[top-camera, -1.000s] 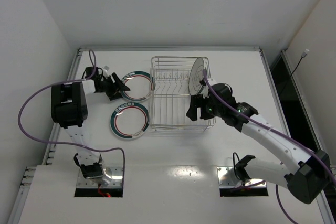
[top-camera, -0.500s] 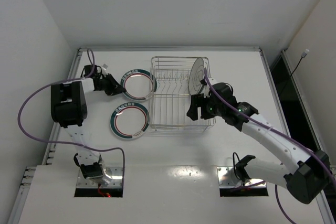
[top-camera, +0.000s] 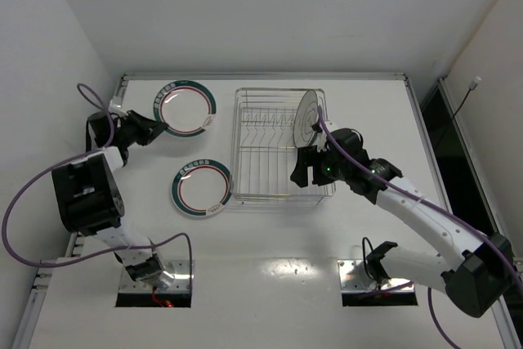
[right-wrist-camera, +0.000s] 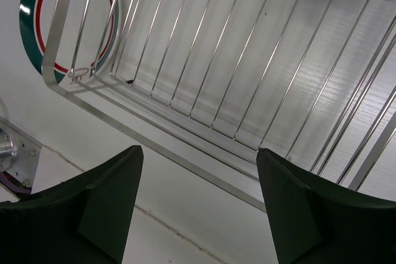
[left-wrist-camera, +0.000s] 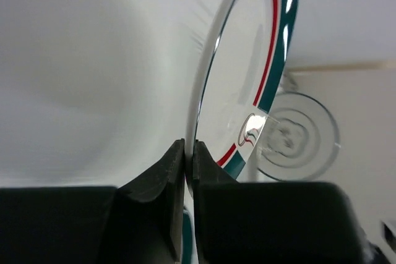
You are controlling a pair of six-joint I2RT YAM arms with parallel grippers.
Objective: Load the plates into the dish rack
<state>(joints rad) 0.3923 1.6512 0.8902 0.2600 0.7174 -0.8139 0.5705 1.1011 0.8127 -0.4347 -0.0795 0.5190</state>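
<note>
My left gripper (top-camera: pixel 158 127) is shut on the rim of a white plate with a dark green rim and red ring (top-camera: pixel 185 108), held tilted above the table's far left. In the left wrist view the fingers (left-wrist-camera: pixel 190 153) pinch that plate (left-wrist-camera: pixel 247 78) edge-on. A second green-rimmed plate (top-camera: pixel 202 186) lies flat on the table left of the dish rack (top-camera: pixel 278 199). A pale plate with dark rings (top-camera: pixel 309 116) stands upright at the rack's far right. My right gripper (top-camera: pixel 307 167) hangs open over the rack's front right part, with rack wires (right-wrist-camera: pixel 204 60) beneath its fingers (right-wrist-camera: pixel 198 177) and nothing between them.
The white table has a raised metal rail (top-camera: pixel 121 96) along its left and far edges, with walls close behind. Purple cables (top-camera: pixel 33 194) loop beside the left arm. Both arm bases (top-camera: pixel 155 271) sit at the near edge.
My left gripper shut on the far green-rimmed plate beside the rack and carried it up and to the left. The right arm has stayed still.
</note>
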